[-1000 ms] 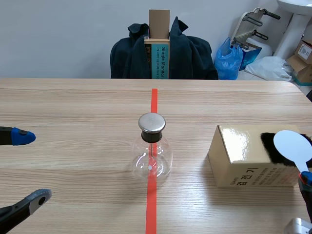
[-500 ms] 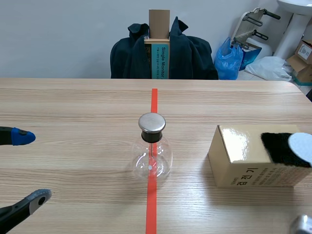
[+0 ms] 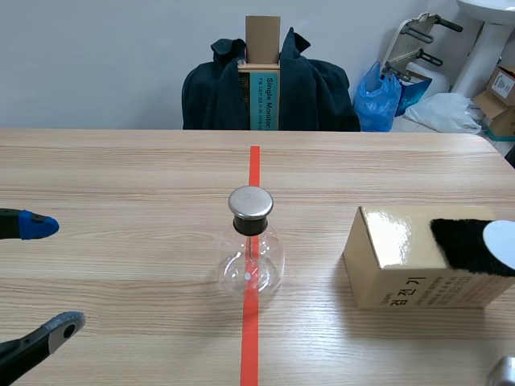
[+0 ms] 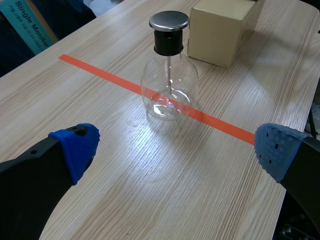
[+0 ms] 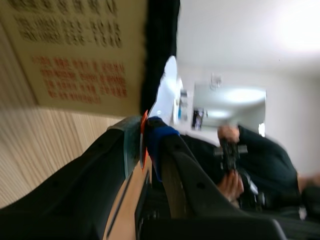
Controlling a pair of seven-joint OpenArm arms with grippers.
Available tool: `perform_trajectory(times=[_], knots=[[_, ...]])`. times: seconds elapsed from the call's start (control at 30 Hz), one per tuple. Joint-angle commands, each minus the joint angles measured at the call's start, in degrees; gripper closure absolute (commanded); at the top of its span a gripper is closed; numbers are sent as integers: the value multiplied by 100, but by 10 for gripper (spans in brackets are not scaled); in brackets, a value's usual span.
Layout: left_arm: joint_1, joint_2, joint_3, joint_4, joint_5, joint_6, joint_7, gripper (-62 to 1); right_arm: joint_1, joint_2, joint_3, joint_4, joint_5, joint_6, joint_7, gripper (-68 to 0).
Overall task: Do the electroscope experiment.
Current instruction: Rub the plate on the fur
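— What sort of place was it?

— A plain workroom or test lab by the look of it, not a home. A long wooden table (image 3: 121, 185) carried an orange-red tape line (image 3: 252, 322), with a glass flask (image 3: 251, 261) standing on it like bench apparatus.

— And beyond the table?

— A bare grey wall (image 3: 96, 56), a dark jacket (image 3: 213, 92) draped at the far edge, and an upright carton (image 3: 262, 80) printed "Single Monitor". At the far right was storage clutter: a blue plastic bag (image 3: 378, 100), a white bag (image 3: 447, 112) and cardboard boxes (image 3: 500, 96).
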Motion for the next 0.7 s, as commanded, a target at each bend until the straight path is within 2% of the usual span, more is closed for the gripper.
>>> perform_trajectory(times=[0.0,0.07,0.1,0.2,0.23,0.27,0.3,0.4,0.47,0.5,0.6,0.67], knots=[[-26,31,37,31,-52,-9,-98,-623,-20,13,-44,26,-31,101,603,-8],[-26,31,37,31,-52,-9,-98,-623,-24,-17,-44,26,-28,107,850,-8],[-28,31,37,31,-52,-9,-98,-623,-24,-35,-42,26,-26,107,647,-8],[-28,31,37,31,-52,-7,-98,-623,-20,-50,22,26,-28,107,-627,-8],[-28,31,37,31,-52,-7,-96,-623,-20,-42,59,26,-48,111,-876,-8],[-28,31,37,31,-52,-7,-96,-623,-20,-22,81,26,-70,133,-896,-8],[-28,31,37,31,-52,-7,-96,-623,-22,2,83,26,-96,166,-715,-8],[-28,31,37,31,-52,-7,-96,-623,-13,11,79,26,-155,286,376,-8],[-28,31,37,31,-52,-7,-96,-623,-20,-9,74,26,-155,251,693,-8],[-28,31,37,31,-52,-7,-98,-623,-22,-35,76,26,-155,232,540,-8],[-28,31,37,31,-52,-7,-96,-623,-20,-46,98,26,-157,214,-603,-8],[-28,31,37,31,-52,-7,-96,-623,-20,-13,140,26,-197,221,-874,-8]])
